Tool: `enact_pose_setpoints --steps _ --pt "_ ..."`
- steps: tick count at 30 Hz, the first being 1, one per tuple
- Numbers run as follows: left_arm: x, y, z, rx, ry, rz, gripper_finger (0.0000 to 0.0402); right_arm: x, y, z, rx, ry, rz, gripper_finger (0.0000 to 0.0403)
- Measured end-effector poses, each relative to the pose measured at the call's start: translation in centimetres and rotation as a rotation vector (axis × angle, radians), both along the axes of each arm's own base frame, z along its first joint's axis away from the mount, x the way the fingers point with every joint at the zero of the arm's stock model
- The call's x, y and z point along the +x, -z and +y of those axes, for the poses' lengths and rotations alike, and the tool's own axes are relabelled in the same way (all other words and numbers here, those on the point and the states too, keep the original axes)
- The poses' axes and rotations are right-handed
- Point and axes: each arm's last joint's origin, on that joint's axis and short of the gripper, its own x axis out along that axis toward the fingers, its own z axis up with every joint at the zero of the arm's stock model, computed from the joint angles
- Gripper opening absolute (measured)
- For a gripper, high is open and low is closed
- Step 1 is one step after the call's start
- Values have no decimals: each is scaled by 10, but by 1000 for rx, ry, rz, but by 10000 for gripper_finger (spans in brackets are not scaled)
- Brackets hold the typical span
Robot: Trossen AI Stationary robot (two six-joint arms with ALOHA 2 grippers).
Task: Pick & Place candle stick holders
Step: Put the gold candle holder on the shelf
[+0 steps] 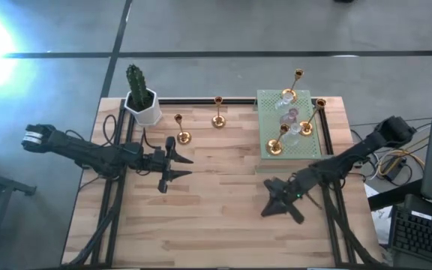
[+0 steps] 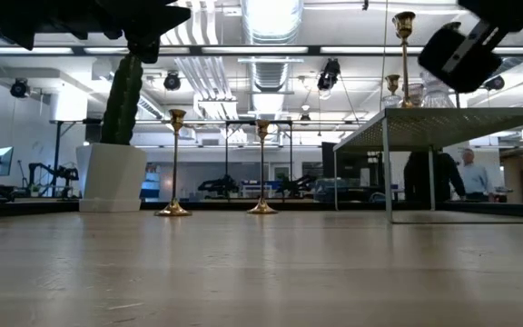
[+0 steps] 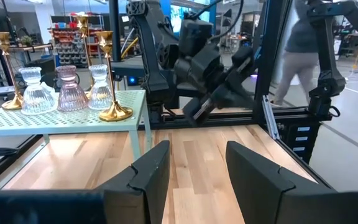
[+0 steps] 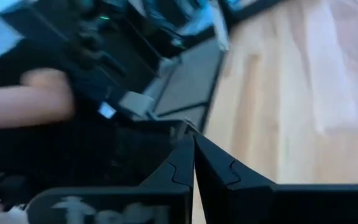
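Gold candle holder [image 1: 182, 136] sits to the side of the spread, empty left gripper [image 1: 177, 166]; probably reaching next. Right gripper [image 1: 276, 201] pressed together, moving.

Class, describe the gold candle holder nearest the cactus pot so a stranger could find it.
Find the white cactus pot at the table's far left. The gold holder stands on bare wood beside it. Unlike the other lone holder, it sits nearer the left gripper.

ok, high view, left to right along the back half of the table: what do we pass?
Cactus in white pot → gold candle holder → second gold candle holder → green perforated stand carrying the remaining gold and glass holders, too clustered to order individually.
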Motion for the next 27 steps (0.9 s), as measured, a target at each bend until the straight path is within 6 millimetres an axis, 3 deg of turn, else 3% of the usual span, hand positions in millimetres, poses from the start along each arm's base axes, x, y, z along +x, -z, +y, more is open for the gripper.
enact_pose_setpoints --steps 11,27 --pt "0 0 0 1 0 5 163 -11 -3 10 -37 -87 -97 8" --pt "1 0 2 -4 -82 -5 163 -1 -27 13 -23 -9 -172 8"
